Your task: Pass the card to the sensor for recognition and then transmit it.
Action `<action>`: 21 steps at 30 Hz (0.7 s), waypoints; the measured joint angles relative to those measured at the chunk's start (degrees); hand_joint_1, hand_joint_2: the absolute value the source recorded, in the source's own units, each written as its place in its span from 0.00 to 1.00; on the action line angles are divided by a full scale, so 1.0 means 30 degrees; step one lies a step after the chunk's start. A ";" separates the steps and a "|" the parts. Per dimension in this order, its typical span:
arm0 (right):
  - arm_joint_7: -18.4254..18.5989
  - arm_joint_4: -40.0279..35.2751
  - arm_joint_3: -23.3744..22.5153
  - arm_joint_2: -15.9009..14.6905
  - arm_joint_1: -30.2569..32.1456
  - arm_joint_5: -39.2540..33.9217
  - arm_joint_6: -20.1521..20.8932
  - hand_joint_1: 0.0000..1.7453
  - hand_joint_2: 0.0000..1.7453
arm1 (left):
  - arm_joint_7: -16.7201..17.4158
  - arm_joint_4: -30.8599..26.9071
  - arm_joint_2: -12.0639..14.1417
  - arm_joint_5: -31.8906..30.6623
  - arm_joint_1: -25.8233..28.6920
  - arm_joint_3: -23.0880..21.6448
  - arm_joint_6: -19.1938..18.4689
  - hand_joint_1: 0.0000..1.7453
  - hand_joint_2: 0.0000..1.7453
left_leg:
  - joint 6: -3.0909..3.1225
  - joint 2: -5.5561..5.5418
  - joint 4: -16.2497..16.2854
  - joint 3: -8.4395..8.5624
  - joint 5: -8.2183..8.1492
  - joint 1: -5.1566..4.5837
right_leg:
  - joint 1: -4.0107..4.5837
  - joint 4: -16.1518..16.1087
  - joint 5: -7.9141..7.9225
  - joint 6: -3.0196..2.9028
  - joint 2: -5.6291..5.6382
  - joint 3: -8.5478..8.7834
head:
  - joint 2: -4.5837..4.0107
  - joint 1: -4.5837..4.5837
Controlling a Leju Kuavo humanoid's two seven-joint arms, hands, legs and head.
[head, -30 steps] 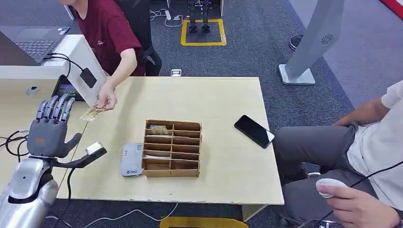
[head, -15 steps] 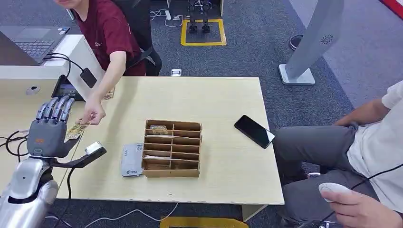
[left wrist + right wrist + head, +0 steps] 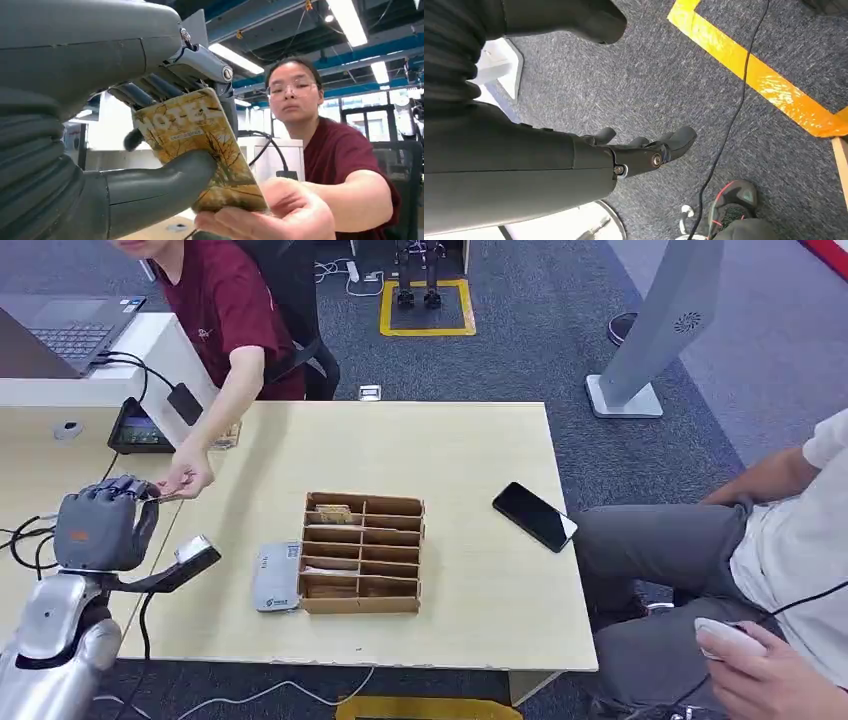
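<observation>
Left hand [image 3: 97, 528] raised off the desk's [image 3: 460, 455] 9 o'clock edge, thumb and fingers [image 3: 145, 92] clamped on the yellow hotel card [image 3: 200, 145]. Person's hand [image 3: 265, 212] pinching the card's far end too. Scanner [image 3: 190, 560] just at 4 o'clock of the hand; card box [image 3: 362, 552] mid-desk, phone [image 3: 535, 516] at its 3 o'clock. Right hand [image 3: 644, 150] hanging over carpet, fingers loosely apart, holding nothing.
</observation>
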 joint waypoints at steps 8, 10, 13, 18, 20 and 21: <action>0.0014 0.0000 0.0029 0.0014 -0.0005 0.0095 0.0007 0.00 1.00 | -0.2952 -0.1055 -0.0784 0.7694 0.1098 0.0873 -0.2277 1.00 1.00 | 0.0002 -0.0010 0.0001 0.0001 0.0000 -0.0005 | -0.0002 -0.0007 -0.0003 0.0004 -0.0012 0.0001 | 0.0000 0.0000; 0.0117 0.0000 0.0029 0.0058 -0.0013 0.0000 -0.0044 0.00 1.00 | -0.2110 -0.1523 -0.1757 1.1881 0.1249 0.1422 -0.5761 1.00 1.00 | 0.0005 -0.0035 0.0001 -0.0016 -0.0001 -0.0005 | -0.0003 -0.0010 -0.0003 0.0006 -0.0042 0.0005 | -0.0007 0.0007; 0.0292 0.0007 0.0029 0.0073 0.0002 0.0000 -0.0109 0.00 1.00 | -0.1166 -0.1864 -0.2775 1.5797 0.1496 0.2031 -0.8143 1.00 1.00 | 0.0005 -0.0023 0.0001 -0.0015 -0.0001 -0.0006 | -0.0006 -0.0010 0.0011 0.0010 -0.0033 0.0007 | -0.0007 0.0022; 0.0277 0.0007 0.0029 0.0095 0.0001 -0.0022 -0.0401 0.00 1.00 | 0.0096 -0.2004 -0.3344 2.0066 0.2049 0.2543 -0.9588 1.00 1.00 | 0.0004 -0.0016 0.0001 -0.0005 -0.0001 -0.0004 | -0.0006 -0.0009 0.0011 0.0010 -0.0026 0.0005 | 0.0000 0.0007; 0.0284 0.0007 0.0029 0.0124 -0.0006 -0.0051 -0.0488 0.00 1.00 | 0.0460 -0.2047 -0.3512 2.0574 0.2365 0.2543 -0.9689 1.00 1.00 | 0.0004 -0.0023 0.0001 -0.0007 0.0000 -0.0003 | -0.0003 -0.0009 0.0009 0.0010 -0.0029 0.0003 | 0.0000 0.0007; 0.0284 0.0000 0.0029 0.0146 -0.0014 -0.0058 -0.0510 0.00 1.00 | 0.0533 -0.2047 -0.3570 2.0654 0.2480 0.2543 -0.9689 1.00 1.00 | 0.0004 -0.0022 0.0001 -0.0010 0.0000 0.0002 | -0.0003 -0.0009 0.0009 0.0009 -0.0029 0.0002 | 0.0000 -0.0007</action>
